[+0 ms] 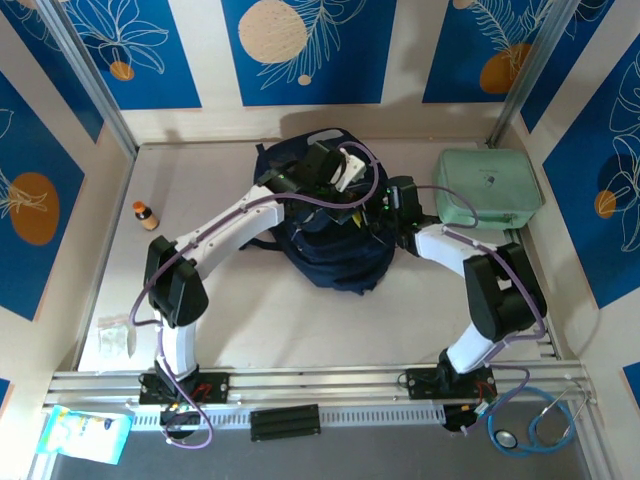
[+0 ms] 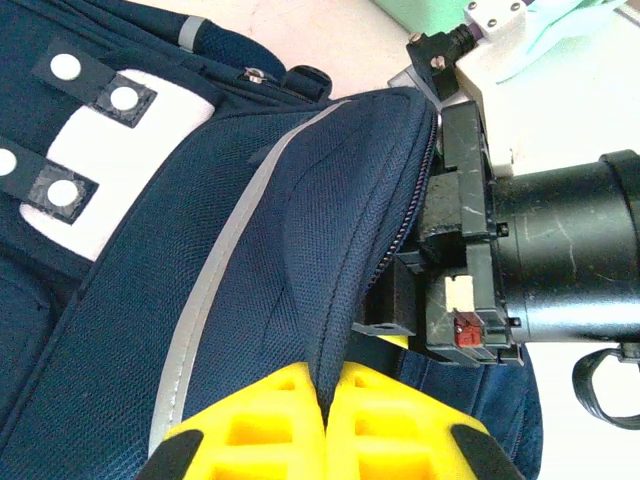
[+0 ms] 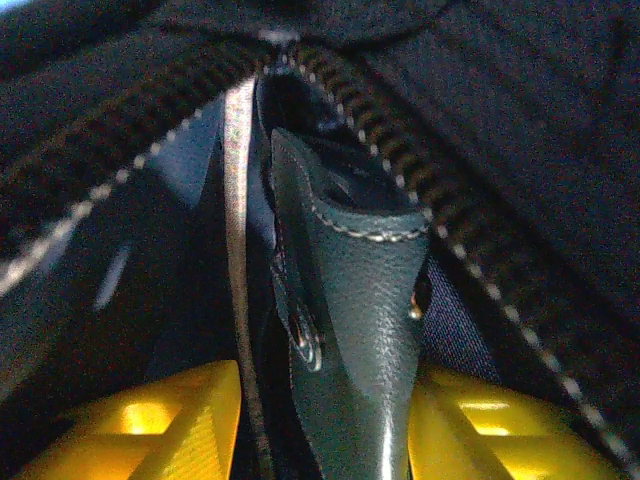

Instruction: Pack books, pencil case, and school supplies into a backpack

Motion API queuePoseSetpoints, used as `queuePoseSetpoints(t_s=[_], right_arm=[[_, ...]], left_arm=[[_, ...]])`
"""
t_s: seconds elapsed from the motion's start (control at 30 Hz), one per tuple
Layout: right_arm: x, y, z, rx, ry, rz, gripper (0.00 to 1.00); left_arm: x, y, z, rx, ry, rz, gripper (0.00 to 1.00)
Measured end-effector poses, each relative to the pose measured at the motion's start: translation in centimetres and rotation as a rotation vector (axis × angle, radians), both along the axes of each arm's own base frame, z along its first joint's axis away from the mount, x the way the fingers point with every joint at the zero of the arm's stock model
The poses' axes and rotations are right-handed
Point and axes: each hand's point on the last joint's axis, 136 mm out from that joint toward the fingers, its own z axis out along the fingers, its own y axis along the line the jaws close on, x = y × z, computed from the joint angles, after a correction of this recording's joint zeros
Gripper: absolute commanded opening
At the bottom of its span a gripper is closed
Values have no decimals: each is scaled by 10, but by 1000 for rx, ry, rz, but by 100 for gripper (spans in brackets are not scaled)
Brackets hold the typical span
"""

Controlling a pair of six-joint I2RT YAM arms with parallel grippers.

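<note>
Top external view: the backpack (image 1: 330, 265) lay in the middle of the table (image 1: 250, 330). Both arms bent in over its upper end, with the left gripper (image 1: 345, 195) and right gripper (image 1: 380, 212) close together.
Left fingers: the yellow pads (image 2: 260, 425) were pressed together on a fold of the backpack's navy front panel, beside its light stripe.
Right fingers: the yellow pads (image 3: 170, 420) stood apart with a dark green leather piece (image 3: 350, 300) between them. A gap showed on one side, so I judged it no grip.
Leather piece: it had a stitched edge and a small rivet; whether it was a pouch or a pull tab could not be told.
Key relation: the piece lay straight ahead of the right fingers. Its long axis ran along them toward the point where the two rows of zip teeth (image 3: 400, 130) met. The right arm was the nearer one; the left held fabric just beside it.
Backpack mouth: the zip rows were parted around the piece. The inside was dark and its contents could not be made out.
Right of the backpack: a mint-green case (image 1: 487, 188) sat on the table, lid down, contents hidden.
Far left: an orange-capped bottle (image 1: 143, 213) stood upright, well apart.
Next move, as a judgement: the right fingers would need to close squarely across the piece's flat faces while the left held the panel taut.
</note>
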Motion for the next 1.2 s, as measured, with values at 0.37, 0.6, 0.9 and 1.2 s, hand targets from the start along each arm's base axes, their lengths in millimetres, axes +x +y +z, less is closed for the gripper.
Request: queuePoseSetpoints(t_s=[0.37, 0.6, 0.9, 1.2], right_arm=[[-49, -43, 17, -22, 28, -51, 36], [-78, -73, 14, -68, 32, -93, 40], [-108, -131, 43, -269, -99, -176, 56], [-115, -132, 16, -379, -69, -48, 67]], left_arm=[[-6, -8, 0, -47, 32, -33, 2], [-10, -11, -9, -63, 66, -39, 29], [-43, -1, -4, -155, 108, -97, 66], [-14, 78, -34, -226, 214, 201, 67]])
